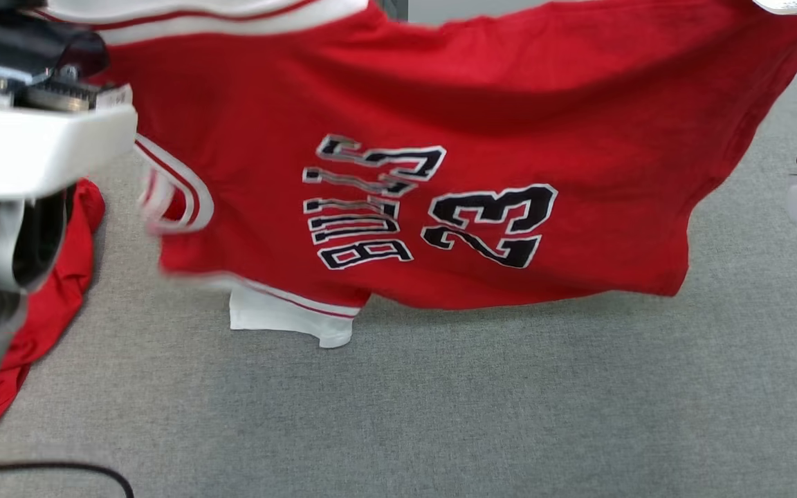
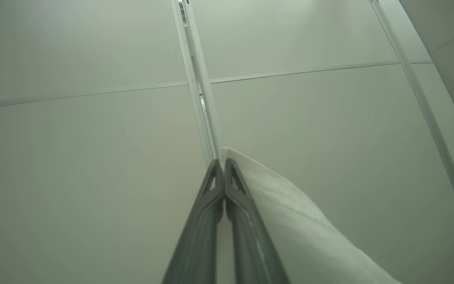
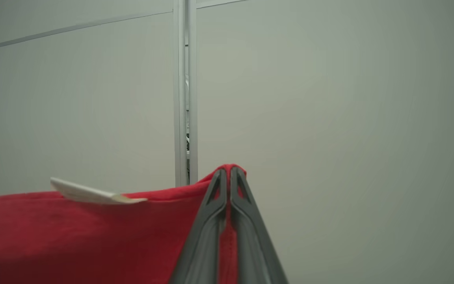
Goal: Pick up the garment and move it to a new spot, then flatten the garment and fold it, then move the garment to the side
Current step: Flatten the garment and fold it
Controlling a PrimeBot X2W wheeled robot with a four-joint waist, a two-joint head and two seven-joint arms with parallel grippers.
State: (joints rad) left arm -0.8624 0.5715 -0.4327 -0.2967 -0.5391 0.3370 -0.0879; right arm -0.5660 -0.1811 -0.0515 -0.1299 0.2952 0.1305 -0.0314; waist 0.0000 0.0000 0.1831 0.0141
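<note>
While both arms held it aloft, the red fabric basketball jersey with white trim and black lettering point(image 1: 481, 90) hung across the upper frame of the head view, long axis running frame left to right between the grippers, lower edge near the grey felt-like surface point(image 1: 440, 415). Left gripper point(image 2: 224, 162) pinched white trim; right gripper point(image 3: 229, 170) pinched red hem. The right arm was nearer the surface; even lowering was judged next.

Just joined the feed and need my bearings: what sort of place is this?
Probably an office or lab room: grey carpet-like surface under the red basketball jersey, pale wall panels joined by metal strips, and a black cable lying at the near edge.
</note>
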